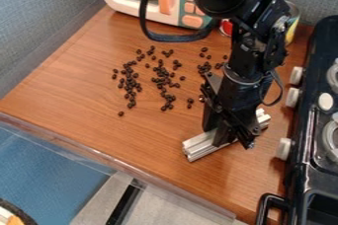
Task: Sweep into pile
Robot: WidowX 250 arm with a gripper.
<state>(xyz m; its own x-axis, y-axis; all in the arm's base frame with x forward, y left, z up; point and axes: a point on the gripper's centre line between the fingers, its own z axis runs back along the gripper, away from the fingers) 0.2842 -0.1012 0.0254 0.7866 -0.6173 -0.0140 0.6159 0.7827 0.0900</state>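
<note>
Something round [15, 215], cut off at lower left, is hard to make out. Below and right of centre, the gripper [216, 137] clamps the bar [199, 146], hiding its middle. Beans [161, 78] lie scattered up and left of the gripper. A can [293, 21] is half hidden behind the arm [245, 46].

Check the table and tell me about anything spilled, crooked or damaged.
Small dark beans lie strewn in loose clumps across the wooden table; that looks like a spill, though sweeping them up is the task. The metal bar sits at a slant under the claw, probably as the sweeper. I see no damage.
</note>
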